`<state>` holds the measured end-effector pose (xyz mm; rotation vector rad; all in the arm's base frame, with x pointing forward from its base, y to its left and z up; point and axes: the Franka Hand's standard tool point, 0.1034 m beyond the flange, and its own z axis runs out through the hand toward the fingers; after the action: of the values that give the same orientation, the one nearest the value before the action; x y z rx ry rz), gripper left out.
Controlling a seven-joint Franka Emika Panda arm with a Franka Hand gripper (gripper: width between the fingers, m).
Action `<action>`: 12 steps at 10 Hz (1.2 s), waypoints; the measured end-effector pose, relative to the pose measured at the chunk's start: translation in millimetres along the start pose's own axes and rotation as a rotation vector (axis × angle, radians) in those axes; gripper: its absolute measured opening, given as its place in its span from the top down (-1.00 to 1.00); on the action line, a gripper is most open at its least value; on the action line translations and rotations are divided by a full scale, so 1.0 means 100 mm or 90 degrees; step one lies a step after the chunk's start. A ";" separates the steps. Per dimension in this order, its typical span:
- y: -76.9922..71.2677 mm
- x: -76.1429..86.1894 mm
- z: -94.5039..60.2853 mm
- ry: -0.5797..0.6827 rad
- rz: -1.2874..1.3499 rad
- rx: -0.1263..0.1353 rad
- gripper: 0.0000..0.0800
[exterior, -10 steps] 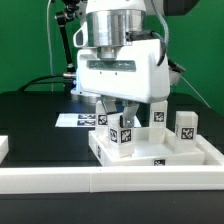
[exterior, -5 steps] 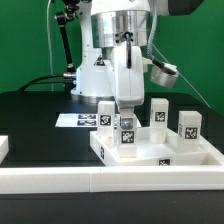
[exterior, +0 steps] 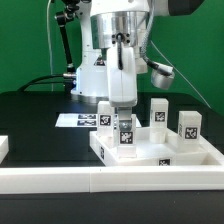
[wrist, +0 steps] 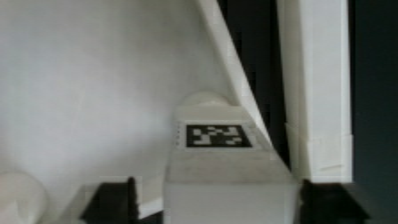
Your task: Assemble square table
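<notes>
Arm: the white robot arm (exterior: 118, 45) comes down from above over the square top, with the wrist turned so its narrow side faces the exterior view.
Gripper: the gripper (exterior: 124, 108) sits just above the front-middle leg; in the wrist view the two dark fingertips (wrist: 118, 200) stand apart on either side of that leg with a gap showing, so the jaws are spread and not pinching it.
Square top: the white square top (exterior: 200, 158) lies flat on the black table (exterior: 35, 120), its recessed face up, its front edge slanting away from the white rail, a small tag on that front edge.
Legs: four white tagged legs stand upright on the recessed face. One (exterior: 126, 134) stands near the front edge, under the gripper; one (exterior: 104, 113) stands at the back corner on the exterior view's left; one (exterior: 158, 112) stands toward the back edge; one (exterior: 187, 127) stands near the edge on the exterior view's right.
Rail: a long white rail (exterior: 60, 178) runs along the front edge of the table.
Marker board: the flat marker board (exterior: 74, 120) lies on the table behind the square top, partly hidden by the arm.
</notes>
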<state>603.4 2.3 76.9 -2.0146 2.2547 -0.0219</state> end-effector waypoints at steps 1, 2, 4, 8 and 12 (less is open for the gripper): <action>0.00 -0.01 0.00 0.000 -0.018 0.002 -0.52; 0.00 -0.02 0.00 0.001 -0.087 0.001 -0.52; -0.01 -0.06 0.01 -0.001 -0.244 0.000 -0.60; -0.01 -0.04 0.02 0.000 -0.408 0.000 -0.62; -0.02 -0.04 0.01 0.000 -0.637 0.000 -0.62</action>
<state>605.8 6.4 76.8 -2.8678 1.0177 -0.1062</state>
